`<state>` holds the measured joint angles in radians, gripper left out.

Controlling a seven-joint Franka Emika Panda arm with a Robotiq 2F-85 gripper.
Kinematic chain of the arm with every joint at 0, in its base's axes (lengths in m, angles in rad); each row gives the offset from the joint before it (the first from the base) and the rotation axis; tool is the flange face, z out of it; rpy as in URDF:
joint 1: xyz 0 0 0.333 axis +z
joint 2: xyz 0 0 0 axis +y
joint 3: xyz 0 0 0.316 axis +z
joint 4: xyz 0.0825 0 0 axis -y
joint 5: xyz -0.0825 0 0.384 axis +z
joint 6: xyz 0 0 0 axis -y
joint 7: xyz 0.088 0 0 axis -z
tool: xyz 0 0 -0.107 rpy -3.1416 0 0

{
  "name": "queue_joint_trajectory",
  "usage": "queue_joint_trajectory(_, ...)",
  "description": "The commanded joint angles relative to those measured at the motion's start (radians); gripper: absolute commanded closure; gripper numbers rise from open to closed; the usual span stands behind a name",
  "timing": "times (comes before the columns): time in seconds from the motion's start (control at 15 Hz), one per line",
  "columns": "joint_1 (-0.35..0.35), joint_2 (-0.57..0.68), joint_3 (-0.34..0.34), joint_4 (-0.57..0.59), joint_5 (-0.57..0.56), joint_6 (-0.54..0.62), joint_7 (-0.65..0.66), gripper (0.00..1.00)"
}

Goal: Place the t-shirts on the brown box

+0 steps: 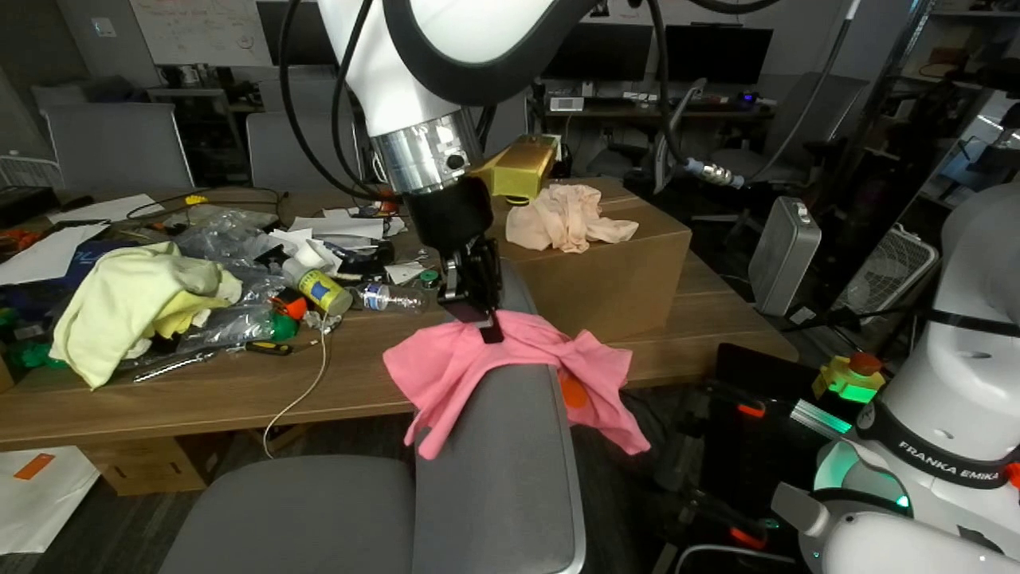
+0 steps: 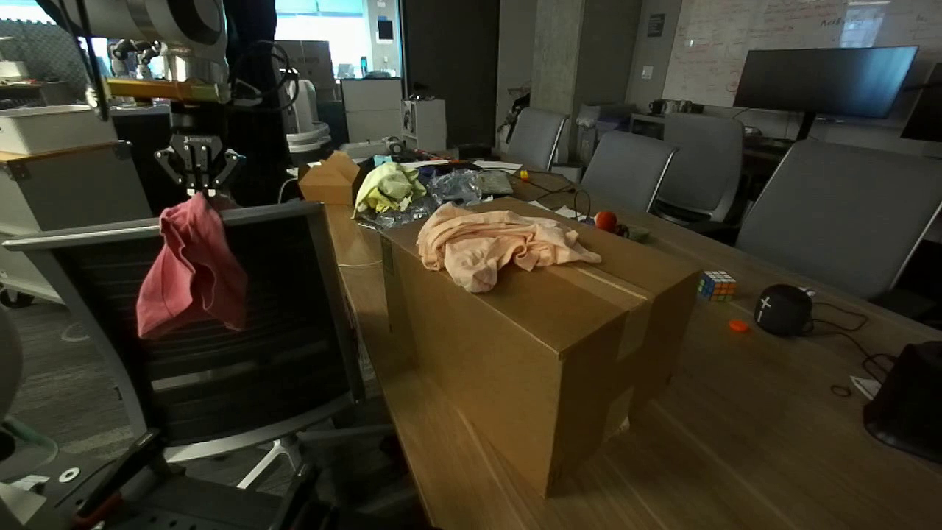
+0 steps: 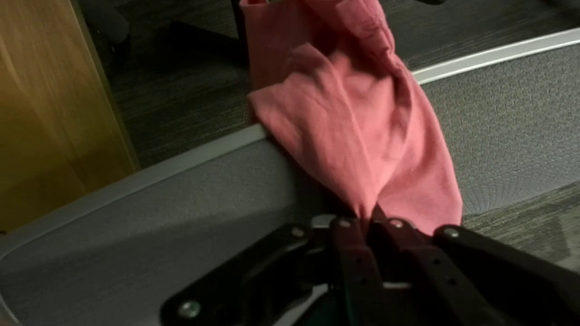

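Note:
A pink t-shirt hangs draped over the top of a grey chair back; it shows in both exterior views (image 1: pixel 582 355) (image 2: pixel 191 272) and in the wrist view (image 3: pixel 344 122). My gripper (image 1: pixel 490 328) is shut on it, pinching a bunched fold between the fingertips (image 3: pixel 368 222). The brown box (image 1: pixel 613 291) stands on the table beside the chair; it also shows in an exterior view (image 2: pixel 478 368). A crumpled peach t-shirt (image 1: pixel 562 219) lies on top of the box (image 2: pixel 500 246). A pale yellow t-shirt (image 1: pixel 135 295) lies on a cluttered pile at the table's end (image 2: pixel 390 184).
The chair back (image 1: pixel 502 478) stands close to the table edge. A golden block is mounted on my arm above the gripper. A yellow-labelled canister (image 1: pixel 319 288), a water bottle (image 1: pixel 390 297) and plastic bags clutter the table. A Rubik's cube (image 2: pixel 717 285) and a black speaker (image 2: pixel 784 309) stand beyond the box.

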<state>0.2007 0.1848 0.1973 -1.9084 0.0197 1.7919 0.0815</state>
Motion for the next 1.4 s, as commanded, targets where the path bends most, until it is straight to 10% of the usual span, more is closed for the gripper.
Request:
queue_joint_trajectory(0.0, -0.005, -0.02, -0.025, 0.009, -0.027, 0.006, 0.048, 0.92)
queue_joint_trajectory(1.33, -0.149, -0.141, -0.199, 0.09, -0.211, 0.015, 0.448, 0.91)
